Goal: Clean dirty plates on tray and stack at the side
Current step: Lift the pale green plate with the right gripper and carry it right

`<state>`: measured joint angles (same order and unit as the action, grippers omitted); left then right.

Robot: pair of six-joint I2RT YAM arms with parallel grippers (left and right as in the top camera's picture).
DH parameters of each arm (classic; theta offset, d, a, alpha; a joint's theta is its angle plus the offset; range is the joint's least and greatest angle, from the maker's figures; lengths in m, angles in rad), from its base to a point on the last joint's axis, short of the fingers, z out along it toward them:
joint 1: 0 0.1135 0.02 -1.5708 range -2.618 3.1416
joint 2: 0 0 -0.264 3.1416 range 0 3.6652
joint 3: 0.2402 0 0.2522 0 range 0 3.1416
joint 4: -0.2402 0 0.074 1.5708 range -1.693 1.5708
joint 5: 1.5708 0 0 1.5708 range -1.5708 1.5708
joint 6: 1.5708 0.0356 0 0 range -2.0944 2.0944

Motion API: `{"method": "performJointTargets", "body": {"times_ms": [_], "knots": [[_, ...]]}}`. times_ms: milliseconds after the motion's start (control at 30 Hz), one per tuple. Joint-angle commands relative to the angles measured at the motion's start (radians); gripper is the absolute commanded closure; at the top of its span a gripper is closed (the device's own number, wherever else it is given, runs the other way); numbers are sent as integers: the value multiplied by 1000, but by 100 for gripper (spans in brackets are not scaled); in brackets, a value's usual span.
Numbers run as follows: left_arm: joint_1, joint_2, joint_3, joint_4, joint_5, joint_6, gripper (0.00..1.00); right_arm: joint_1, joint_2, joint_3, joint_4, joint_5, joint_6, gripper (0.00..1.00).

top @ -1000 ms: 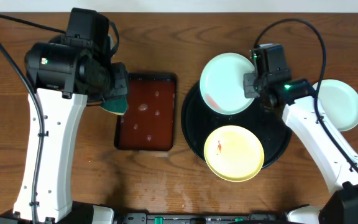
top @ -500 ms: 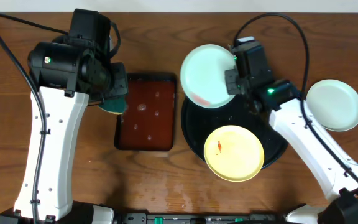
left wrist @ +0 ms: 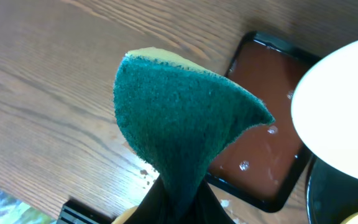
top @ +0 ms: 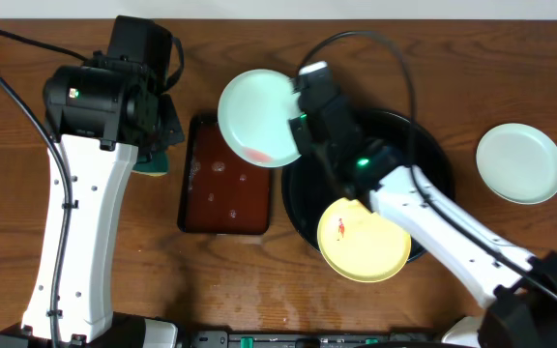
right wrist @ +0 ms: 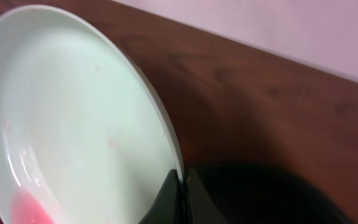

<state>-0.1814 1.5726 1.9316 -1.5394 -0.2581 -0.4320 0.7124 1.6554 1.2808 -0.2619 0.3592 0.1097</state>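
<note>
My right gripper is shut on the rim of a mint-blue plate with a red smear and holds it in the air over the brown tray's far right corner. The plate fills the left half of the right wrist view, my fingers pinching its edge. A yellow plate with a red smear lies on the black tray. A second mint-blue plate lies on the table at the right. My left gripper is shut on a green sponge, which also shows in the overhead view.
A brown rectangular tray with a black rim and water drops lies between the arms; it also shows in the left wrist view. My right arm stretches across the black tray.
My right gripper has carried the mint-blue plate left, off the black tray and over the brown tray's corner. My left gripper with the sponge has shifted slightly left.
</note>
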Motion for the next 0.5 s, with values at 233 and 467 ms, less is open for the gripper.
{"method": "performJointTargets", "body": {"times_ms": [233,467], "knots": [[11,2,-6,-4,-55,-39,92,234,6,23,338,506,-638,99],[69,2,-6,-6,-39,-42,92,332,8,23,405,573,-848,99]]}}
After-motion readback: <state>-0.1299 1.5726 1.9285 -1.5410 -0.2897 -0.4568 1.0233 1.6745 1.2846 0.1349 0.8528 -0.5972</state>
